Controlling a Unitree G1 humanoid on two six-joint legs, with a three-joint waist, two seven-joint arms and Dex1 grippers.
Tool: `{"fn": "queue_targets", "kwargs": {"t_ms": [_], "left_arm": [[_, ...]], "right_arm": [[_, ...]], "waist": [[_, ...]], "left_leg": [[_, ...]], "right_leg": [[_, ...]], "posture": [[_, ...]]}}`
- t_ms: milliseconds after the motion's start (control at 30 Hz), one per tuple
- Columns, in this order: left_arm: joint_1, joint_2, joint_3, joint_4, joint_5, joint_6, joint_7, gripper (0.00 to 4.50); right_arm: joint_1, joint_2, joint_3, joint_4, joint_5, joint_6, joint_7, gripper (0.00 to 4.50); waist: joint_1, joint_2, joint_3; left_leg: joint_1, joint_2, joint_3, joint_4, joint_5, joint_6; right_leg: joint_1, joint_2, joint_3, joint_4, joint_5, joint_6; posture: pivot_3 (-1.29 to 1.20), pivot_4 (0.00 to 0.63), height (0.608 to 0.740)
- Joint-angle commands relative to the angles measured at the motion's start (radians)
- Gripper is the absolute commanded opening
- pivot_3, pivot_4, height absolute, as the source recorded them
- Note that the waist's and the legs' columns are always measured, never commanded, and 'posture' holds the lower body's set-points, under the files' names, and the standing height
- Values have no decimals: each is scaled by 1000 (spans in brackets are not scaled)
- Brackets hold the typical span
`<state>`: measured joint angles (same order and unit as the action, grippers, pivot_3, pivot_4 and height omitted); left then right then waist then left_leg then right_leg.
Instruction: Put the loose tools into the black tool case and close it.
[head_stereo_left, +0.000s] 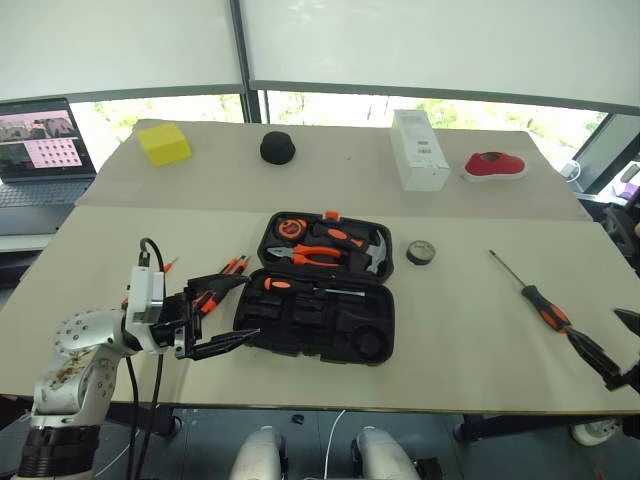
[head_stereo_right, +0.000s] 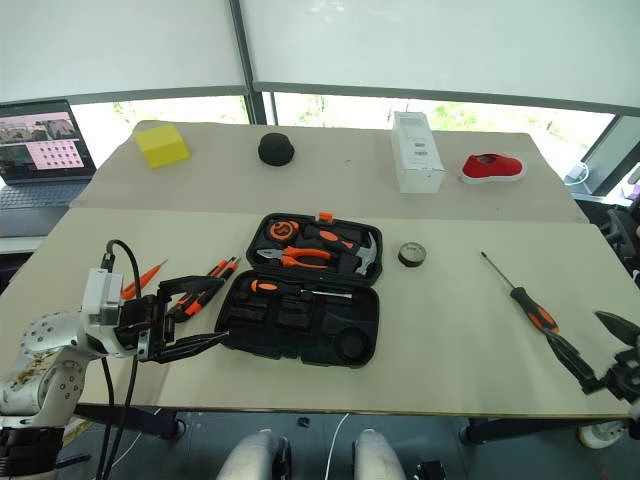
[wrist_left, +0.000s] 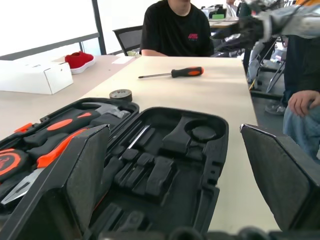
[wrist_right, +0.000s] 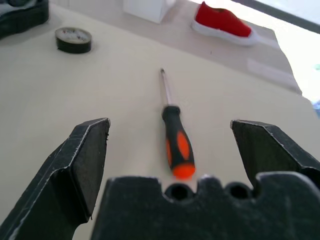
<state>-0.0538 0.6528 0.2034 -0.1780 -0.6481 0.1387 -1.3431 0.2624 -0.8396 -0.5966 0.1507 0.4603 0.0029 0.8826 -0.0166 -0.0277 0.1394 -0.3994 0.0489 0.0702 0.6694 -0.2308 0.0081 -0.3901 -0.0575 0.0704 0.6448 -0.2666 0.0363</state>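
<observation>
Left wrist view adds a seated person.

The left hand is held low on the robot's left, wrist bent so its two black fingers point level across toward the right, spread wide and empty. The right hand reaches out at the far right, fingers parted wide, holding nothing.
</observation>
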Motion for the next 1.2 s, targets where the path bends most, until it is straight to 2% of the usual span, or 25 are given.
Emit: {"fn": "queue_targets", "kwargs": {"t_ms": [33,233,267,300,333,433,533,633,833,867,967,1100,1200], "left_arm": [[-6,-9,-30,-50,-11,-2,4,4485],[-55,-38,-79,-80,-23,12,23,4485],[-58,-39,-84,-85,-24,14,25,4500],[-59,-40,-89,-91,-27,17,25,4500],[-60,-40,-92,-94,-29,19,26,4500],[-53,-36,-93,-99,-34,21,26,4500],[-40,-30,-84,-86,-30,8,22,4500],[-34,-29,-76,-69,-23,-6,18,4500],[-39,-24,-80,-43,-21,-27,-7,4500],[-39,-22,-81,-43,-21,-24,-7,4500],[-35,-19,-79,-44,-21,-25,-9,4500],[-24,-14,-74,-48,-22,-26,-10,4500],[-17,-17,-79,-41,-15,-36,-15,4500]], "right_arm": [[-176,-118,135,156,-83,142,35,4500],[-460,-184,347,412,-223,178,121,4500],[-489,-185,366,437,-236,189,127,3962],[-511,-190,387,455,-246,204,147,3760],[-529,-192,402,470,-255,206,161,3326],[-572,-197,413,496,-262,234,178,2426],[-585,-219,411,510,-267,237,198,1280],[-584,-235,403,526,-266,227,213,320],[-589,-222,396,538,-269,203,186,320],[-593,-219,381,523,-248,247,184,320],[-572,-242,372,453,-209,361,221,1051],[-556,-249,343,409,-227,362,172,2436],[-549,-249,375,388,-238,444,183,3407]], "waist": [[-2,1,0],[6,1,1],[6,1,1],[6,1,1],[4,1,1],[2,1,1],[2,1,1],[3,1,1],[3,1,1],[3,1,1],[3,2,1],[3,2,1],[2,2,1]], "left_leg": [[0,0,1,0,0,0],[-1,-1,2,0,0,0],[-2,-1,2,0,0,0],[-2,-1,2,0,0,0],[-3,-1,2,0,0,0],[-3,-1,2,0,0,1],[-3,-1,2,0,-1,1],[-3,-1,2,0,0,1],[-3,-1,2,0,0,1],[-3,-1,2,0,0,1],[-3,-1,2,0,0,1],[-3,-1,2,-1,-1,1],[-3,-1,2,-1,-1,1]], "right_leg": [[0,0,0,0,0,0],[0,0,-1,-1,0,0],[0,0,-1,-1,0,1],[0,0,-1,-2,0,1],[0,0,-1,-2,0,1],[-1,0,-1,-3,1,2],[0,0,-1,-3,1,2],[0,0,-1,-3,1,2],[0,0,-1,-3,1,2],[0,0,-1,-3,1,2],[0,-1,-1,-3,1,2],[-1,-1,-1,-3,1,2],[-1,-1,-1,-3,0,2]], "posture": [[0,150,740],[0,150,740],[0,150,740],[0,150,740],[0,150,740],[0,150,740],[0,150,740],[0,150,740],[0,150,740],[0,150,740],[0,150,740],[0,150,740],[0,150,740]]}}
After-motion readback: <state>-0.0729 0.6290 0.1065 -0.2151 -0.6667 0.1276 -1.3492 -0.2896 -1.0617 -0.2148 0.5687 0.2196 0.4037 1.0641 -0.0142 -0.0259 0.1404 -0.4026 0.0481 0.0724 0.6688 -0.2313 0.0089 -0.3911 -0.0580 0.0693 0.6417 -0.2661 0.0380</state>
